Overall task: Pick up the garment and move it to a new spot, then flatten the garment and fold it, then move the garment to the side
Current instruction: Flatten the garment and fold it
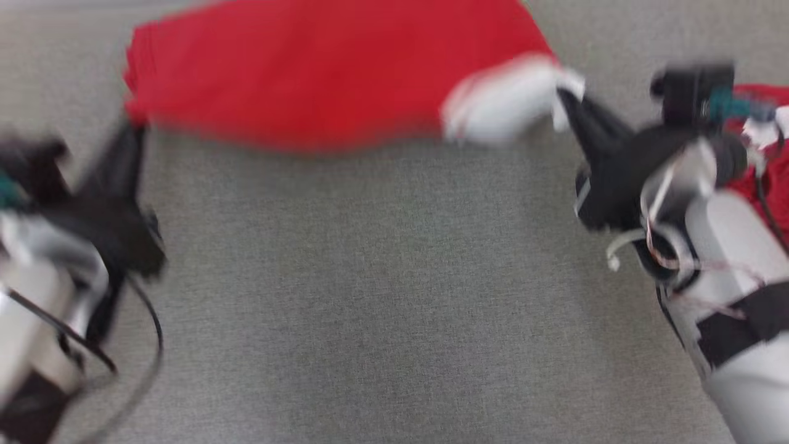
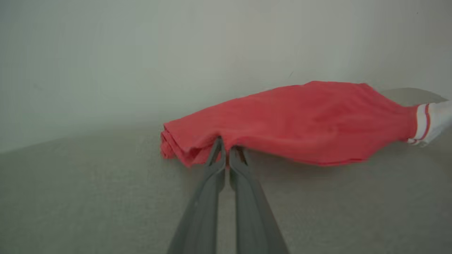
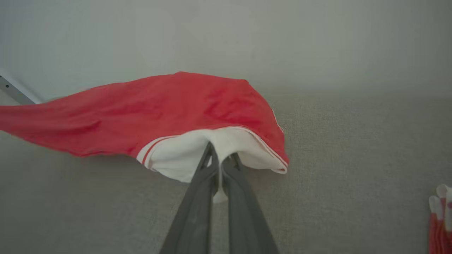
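One garment (image 1: 308, 74); two grippers, the left end effector (image 2: 227, 148) and right end effector (image 3: 220, 155); possibly one more red-and-white cloth (image 3: 439, 218), blurred.

A grey woven surface (image 1: 394, 296) spreads across the head view, its weave blurred. In the wrist views a plain pale wall (image 2: 141, 53) rises just behind it. A thin grey strip (image 3: 12, 91) slants along the wall's foot at the far left. The light is soft and even, and shadows are faint.

Red garment (image 1: 308, 74) with white striped cuff, folded into a long band, stretched across grey fabric surface (image 1: 394, 296)
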